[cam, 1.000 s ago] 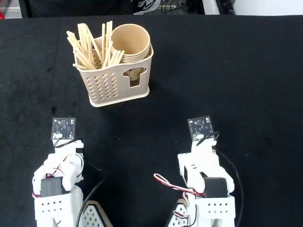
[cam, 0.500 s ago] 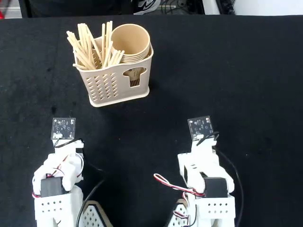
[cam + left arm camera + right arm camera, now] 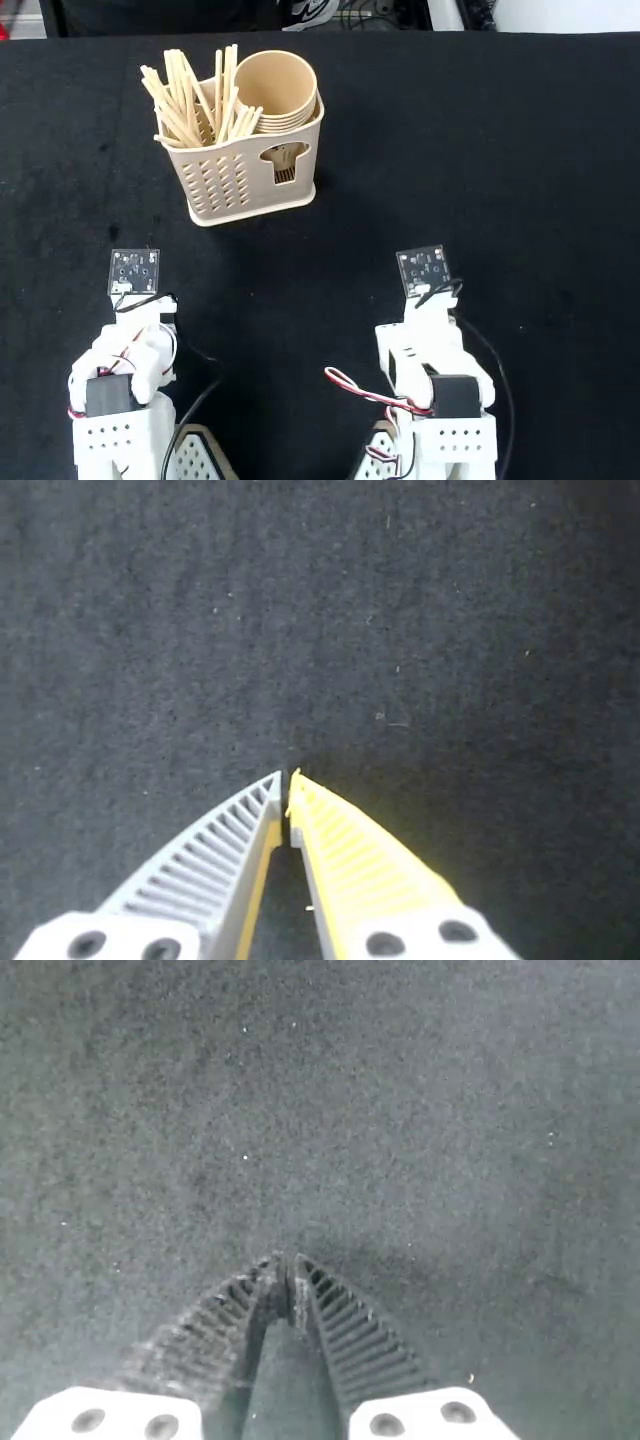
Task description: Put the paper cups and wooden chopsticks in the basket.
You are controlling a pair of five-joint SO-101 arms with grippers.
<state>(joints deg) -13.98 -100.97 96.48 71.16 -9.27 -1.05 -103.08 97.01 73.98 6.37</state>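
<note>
Beige slotted basket (image 3: 245, 180) upright on the black table (image 3: 480, 150), in the far part and toward the left side as seen from the high view. Inside it, a stack of paper cups (image 3: 277, 85), nested one in another with the mouth up, taking the right half of the basket and rising above its rim. Just beside the cups, in the left half, a bundle of wooden chopsticks (image 3: 195, 100), standing on end and fanned out, some leaning out over the left rim, some resting against the cup stack. On the basket wall that faces the arms, a handle cut-out with rows of small slots beside it. At the near edge of the table, one white arm (image 3: 125, 385) on the left of the high view and a second white arm (image 3: 440, 385) on the right, both folded back, well apart from the basket and from each other, each with a small square board (image 3: 133, 271) at its front end. In the high view the arm on the left is the left arm and the one on the right is the right arm. Left tool (image 3: 287, 778): one half grey and the other yellow, tips touching, closed with nothing between them, above the black table surface. Right tool (image 3: 285, 1262): both halves dark and ribbed, tips pressed together as well, gripping nothing, also above the black surface
</note>
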